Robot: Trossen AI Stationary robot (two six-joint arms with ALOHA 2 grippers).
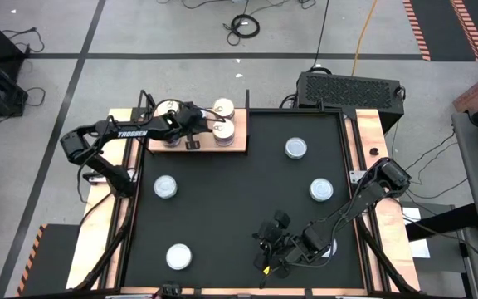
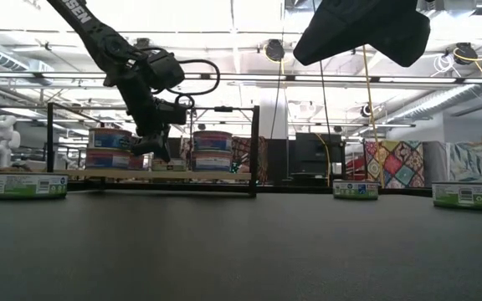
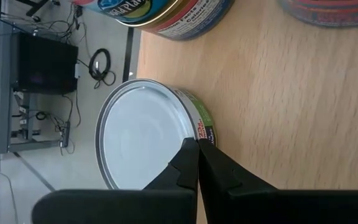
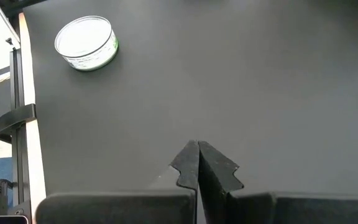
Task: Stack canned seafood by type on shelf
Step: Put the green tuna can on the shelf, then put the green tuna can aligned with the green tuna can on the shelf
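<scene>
The left gripper (image 3: 198, 144) has its jaws shut tight with nothing between them, and it hangs over the pale wooden shelf board (image 1: 237, 146) at the far left of the table. Its closed tips sit right at the edge of a round tin with a white lid and a green label (image 3: 146, 137) that rests on the board. I cannot tell if the tips touch that tin. Next to it on the board are tins with blue and red labels (image 2: 212, 151), and they look piled two high in two spots. So some of the canned seafood is already on the shelf, sorted into piles. The right gripper (image 4: 198, 146) waits near the front of the big black mat (image 1: 239, 208), and its jaws are shut too, with nothing in them. There are still loose tins out on the mat. One white-lidded tin (image 1: 165, 187) lies on the left side, another (image 1: 178, 256) sits near the front left, one (image 1: 296, 149) is at the back right, and one (image 1: 321, 189) is on the right. A fifth one peeks out under the right arm. I think the job is about half done, since these tins still need to go on the shelf with their own kind.
</scene>
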